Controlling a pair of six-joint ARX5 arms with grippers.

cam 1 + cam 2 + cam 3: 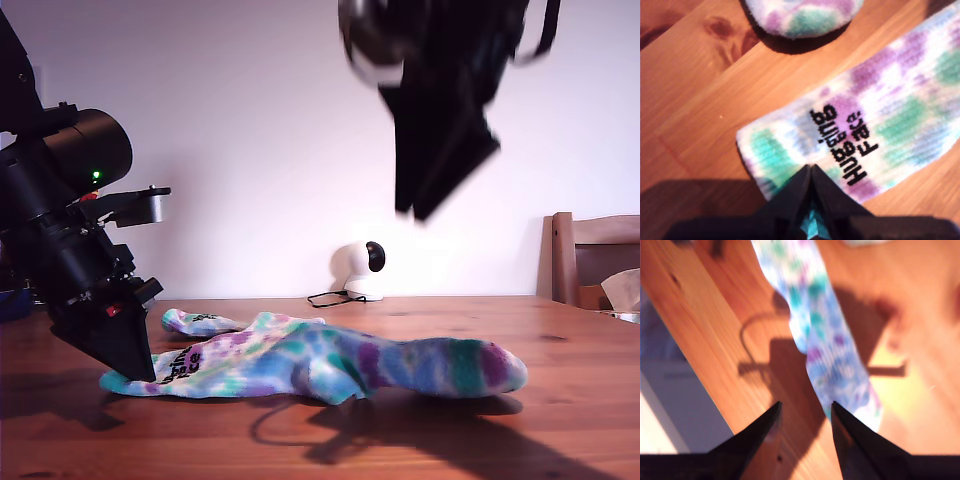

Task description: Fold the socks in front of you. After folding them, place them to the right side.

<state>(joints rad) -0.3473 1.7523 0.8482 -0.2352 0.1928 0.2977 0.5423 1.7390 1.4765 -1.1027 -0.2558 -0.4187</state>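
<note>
The wooden table [560, 400] fills the lower part of the exterior view, its planks running off toward a pale wall; on it lie the socks [330, 365], a tie-dye pair in white with teal, purple and green blotches, stretched out along the table from the exterior view's left to well past its middle, one sock lying beside the other, with the end of the farther one [195, 322] showing behind at the exterior view's left.

My first gripper [138, 375] comes down at the exterior view's left, its black tip pressed onto the cuff end of the nearer sock; in the first wrist view the jaws stand closed together, pinching the edge of the cuff [810, 167] right beside the black "Hugging Face" lettering [842, 145] (a sliver of teal fabric shows between the fingers). The rounded end of the other sock [805, 15] lies just apart from that cuff across bare wood.

My second gripper [430, 185] hangs high above the table near the top of the exterior view, blurred, well clear of the socks; in the second wrist view its jaws stand apart with nothing between them [805, 415], looking down on the socks' long body [825, 340] and its own shadow on the wood.

At the far edge of the table stands a small white camera [360, 268] with a dark cable; a wooden chair back [590, 255] shows at the exterior view's right.
</note>
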